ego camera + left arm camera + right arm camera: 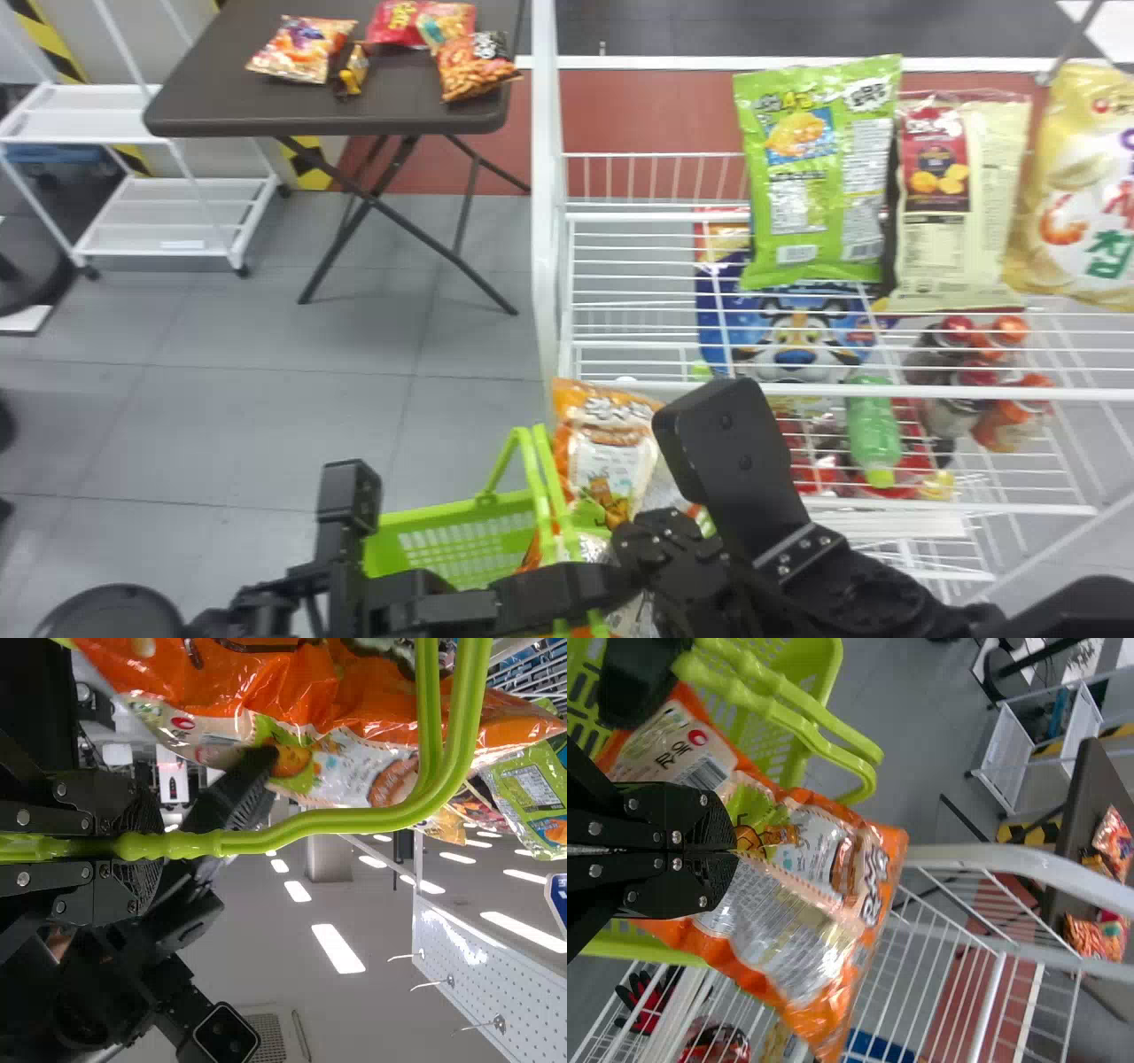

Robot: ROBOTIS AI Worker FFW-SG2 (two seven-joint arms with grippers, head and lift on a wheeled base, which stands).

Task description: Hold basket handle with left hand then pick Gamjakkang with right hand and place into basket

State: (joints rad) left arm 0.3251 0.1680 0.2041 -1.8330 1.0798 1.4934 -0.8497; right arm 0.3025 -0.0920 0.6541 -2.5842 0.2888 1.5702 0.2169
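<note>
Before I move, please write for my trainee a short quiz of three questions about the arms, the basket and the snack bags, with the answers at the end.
1. True or false: the left gripper has its fingers on the light-green plastic handle of the basket.

2. Which does the right gripper hold?
A) a blue bag with a cartoon tiger
B) an orange, white and silver plastic snack bag
C) a clear green bottle

3. Fill the gap: in the head view, just right of the bright-green snack bag is a cream-coloured bag with a dark ____ panel on its front.

Key: 1 true; 2 B; 3 red
</note>
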